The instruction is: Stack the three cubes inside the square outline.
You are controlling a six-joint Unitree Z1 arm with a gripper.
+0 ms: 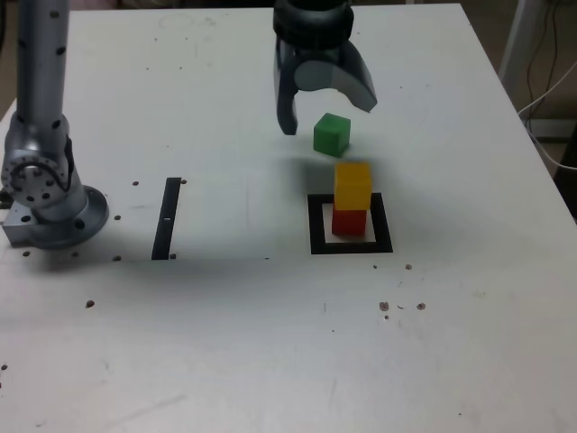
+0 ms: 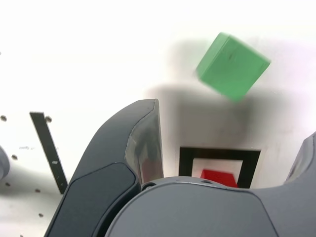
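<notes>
Yellow cube (image 1: 352, 186) on red cube (image 1: 349, 223), green cube (image 1: 332, 134) apart

The tool (image 1: 325, 118) hangs above the table (image 1: 207, 334) with its jaws wide apart and nothing between them; in the exterior view the red cube sits inside the square outline (image 1: 317, 245) with the yellow one stacked on top, while the green one lies on the table outside the black border, and a black bar (image 1: 167, 219) lies toward the exterior view's left

A matte yellow cube (image 1: 352, 186) sits on a matte red cube (image 1: 349, 223) inside the flat black square outline (image 1: 383, 223).
</notes>
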